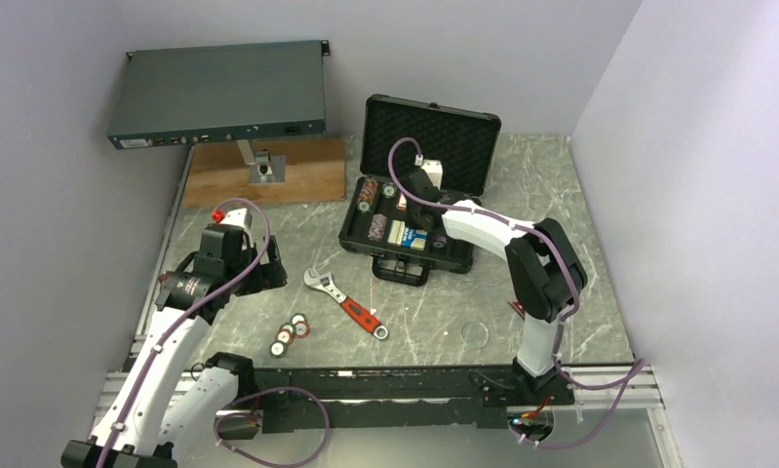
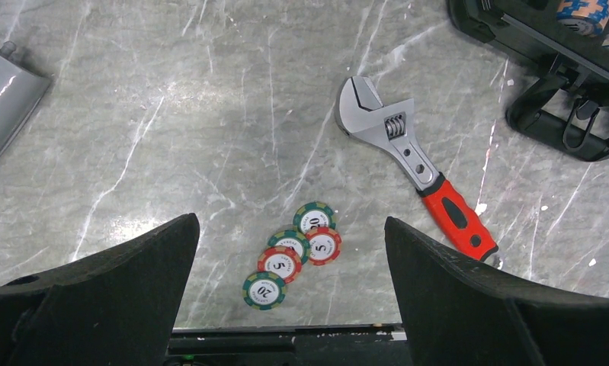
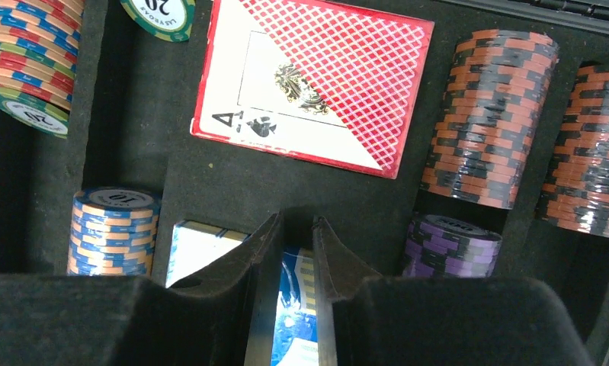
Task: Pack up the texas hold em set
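Over the whole worktop (image 1: 434,312), seen from above, the black case (image 1: 361,246) lies open toward the back with its lid (image 1: 429,136) upright. The right gripper (image 1: 410,207) is reached down into its tray. The left gripper (image 1: 237,278) hangs well off to the left, with five loose chips (image 1: 290,334) nearer the arm bases and a red-handled wrench (image 1: 346,300) between them and the case. One risk shows here: the right forearm lies across the tray, so a careless lift could brush the lid or the stacked chips.

From the left wrist, the jaws stand as wide as they go and hold nothing. The loose chips lie flat and overlapping below them, with the wrench off to one side. Flat chips give little edge to grip. A closing sweep would likely scatter them or slide one toward the wrench, which does not belong in the case.

From the right wrist, the jaws are drawn together to a narrow slit directly over the blue deck (image 3: 202,245), near the red deck (image 3: 312,84) and the chip stacks (image 3: 488,114). Whether they nip the deck's edge I cannot tell. If they do, pulling up may drag it out of its recess, and pushing down could skew it against the foam.
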You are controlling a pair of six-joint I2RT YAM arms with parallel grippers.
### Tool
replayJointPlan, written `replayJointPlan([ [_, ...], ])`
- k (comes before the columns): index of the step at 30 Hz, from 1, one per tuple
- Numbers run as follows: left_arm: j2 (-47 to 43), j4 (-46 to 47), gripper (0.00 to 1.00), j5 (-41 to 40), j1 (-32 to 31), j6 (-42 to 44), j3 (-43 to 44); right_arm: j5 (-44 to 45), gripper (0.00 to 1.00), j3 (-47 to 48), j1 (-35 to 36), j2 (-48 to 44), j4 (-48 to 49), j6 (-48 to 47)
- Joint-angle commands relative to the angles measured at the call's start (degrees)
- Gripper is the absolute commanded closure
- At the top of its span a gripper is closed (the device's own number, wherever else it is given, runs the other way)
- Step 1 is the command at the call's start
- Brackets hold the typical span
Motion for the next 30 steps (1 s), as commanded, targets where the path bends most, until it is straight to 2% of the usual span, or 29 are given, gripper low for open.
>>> replayJointPlan([
  [1, -0.4, 0.8, 0.01, -0.8, -0.2, -0.3, 1.6, -1.6, 0.77, -1.1, 0.5, -0.7, -6.3, -1.3],
  [4, -0.1, 0.9, 0.01, -0.3, -0.2, -0.1, 1.6, 0.1, 0.75, 0.0, 0.7, -3.9, -7.6, -2.7],
  [7, 0.2, 0.8, 0.01, -0.3, -0.2, -0.1, 1.6, 1.3, 0.69, 0.7, 1.0, -7.0, -9.2, -3.5],
  [15, 0.9, 1.2, 0.01, 0.3, -0.2, -0.1, 1.4, 2.5, 0.35, -1.5, 1.7, -16.3, -13.7, -3.5],
  [21, 1.6, 1.2, 0.01, 0.7, -0.2, 0.0, 1.5, 5.2, 0.17, -6.2, 1.7, -24.1, -18.5, -0.6],
  [24, 1.6, 1.2, 0.01, 0.8, -0.2, 0.0, 1.6, 7.0, 0.01, -8.7, 1.6, -28.2, -21.0, 1.2],
  [30, 2.1, 0.7, 0.01, 0.2, -0.3, -0.4, 1.6, 6.6, 0.00, -10.2, 1.5, -32.3, -31.2, 8.2],
])
